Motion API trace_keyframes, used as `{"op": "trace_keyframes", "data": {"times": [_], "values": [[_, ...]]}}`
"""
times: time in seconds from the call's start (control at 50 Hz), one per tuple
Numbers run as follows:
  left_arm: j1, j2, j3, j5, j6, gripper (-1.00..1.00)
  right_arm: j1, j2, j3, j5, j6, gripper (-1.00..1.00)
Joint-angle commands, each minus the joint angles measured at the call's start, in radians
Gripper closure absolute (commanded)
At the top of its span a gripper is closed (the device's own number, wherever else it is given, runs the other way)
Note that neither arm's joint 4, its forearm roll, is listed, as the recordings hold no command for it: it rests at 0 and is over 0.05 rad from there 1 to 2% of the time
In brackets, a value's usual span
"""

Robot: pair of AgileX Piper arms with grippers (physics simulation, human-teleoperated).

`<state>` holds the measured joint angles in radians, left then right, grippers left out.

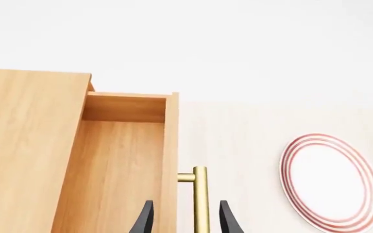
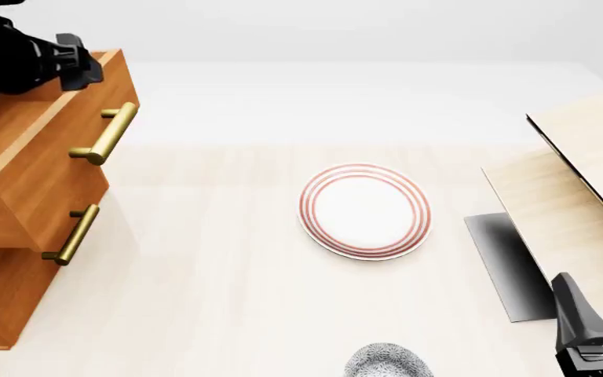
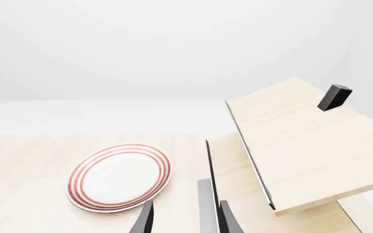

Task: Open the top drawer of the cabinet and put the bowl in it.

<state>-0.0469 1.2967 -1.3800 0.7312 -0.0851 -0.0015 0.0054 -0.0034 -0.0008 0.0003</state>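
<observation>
The left gripper has its jaws spread either side of the brass handle of the top drawer, not pinching it; only the left wrist view shows the pulled-out drawer's bare wood inside; the front view alone shows the bowl at the desk's near edge, well apart from the cabinet, much nearer than the plate, open desk between; the right gripper holds nothing, jaws apart, beside the pale boards.

Bright, even light; soft shadows.

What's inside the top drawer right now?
Nothing that shows: the left wrist view sees only bare wood inside the top drawer. Its near end is cut off below the frame. The bowl sits on the table.
</observation>
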Motion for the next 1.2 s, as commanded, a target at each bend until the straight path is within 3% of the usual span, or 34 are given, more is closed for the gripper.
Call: {"op": "trace_keyframes", "data": {"times": [0.02,1.2], "values": [[0.005,0.010,0.020,-0.020,-0.004,-1.00,0.000,-0.001,0.000,0.000,0.000,-1.00],[-0.004,0.094,0.086,-0.106,-0.012,-1.00,0.001,-0.001,0.000,0.000,0.000,-1.00]]}}
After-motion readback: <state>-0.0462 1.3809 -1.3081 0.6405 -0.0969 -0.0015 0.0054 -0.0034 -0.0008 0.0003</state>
